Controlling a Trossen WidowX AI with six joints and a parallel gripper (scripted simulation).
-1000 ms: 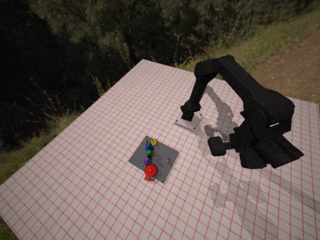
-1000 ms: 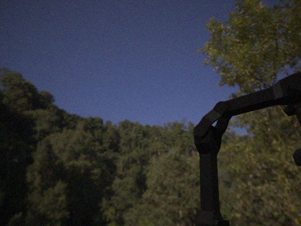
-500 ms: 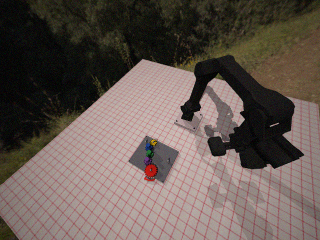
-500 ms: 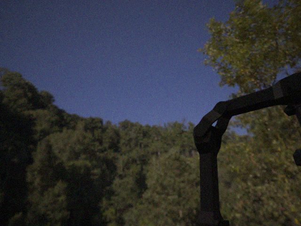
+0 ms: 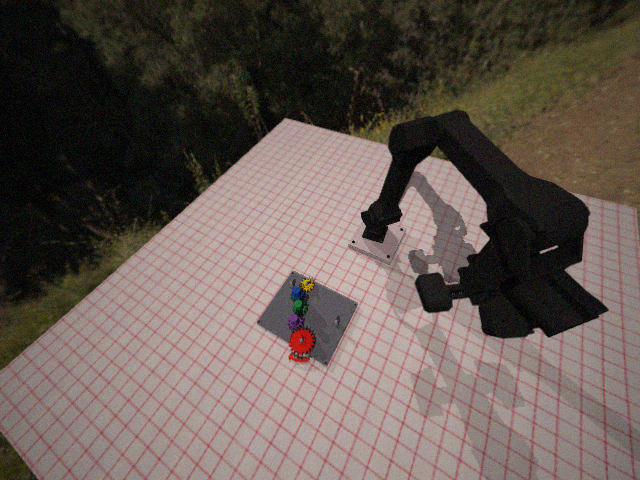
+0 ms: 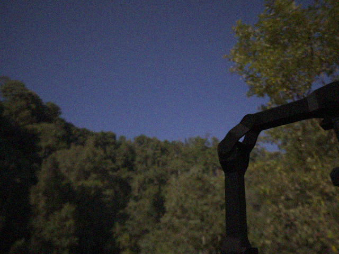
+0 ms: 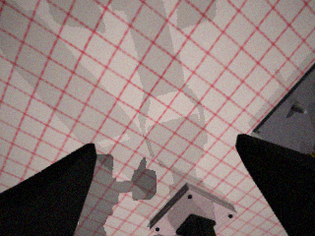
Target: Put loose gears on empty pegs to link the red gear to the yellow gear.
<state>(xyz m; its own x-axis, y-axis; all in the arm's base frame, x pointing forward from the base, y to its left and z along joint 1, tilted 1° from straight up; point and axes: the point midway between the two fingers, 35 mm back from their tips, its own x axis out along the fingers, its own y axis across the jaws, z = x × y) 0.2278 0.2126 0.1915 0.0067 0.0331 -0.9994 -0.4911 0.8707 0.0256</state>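
Observation:
The grey board (image 5: 320, 299) (image 7: 281, 125) carries a row of gears in the top view: the red gear (image 5: 301, 343) at the near end, then a purple gear (image 5: 295, 322), a green gear (image 5: 299, 307), a blue gear (image 5: 297, 294) and the yellow gear (image 5: 309, 284). Neighbours look close or touching; exact meshing and flat seating are too small to tell. A bare peg (image 5: 337, 320) (image 7: 296, 109) stands at the board's right side; another small peg (image 5: 293, 283) shows beside the blue gear. My gripper (image 7: 167, 145) is open and empty, high above the table and right of the board.
The red arrow (image 5: 300, 361) lies beside the red gear. The arm's base plate (image 5: 357, 247) (image 7: 169, 205) is behind the board. The table (image 5: 180, 310) has a red grid cloth with arm shadows. The exterior view shows only the arm (image 6: 235, 202), trees and sky.

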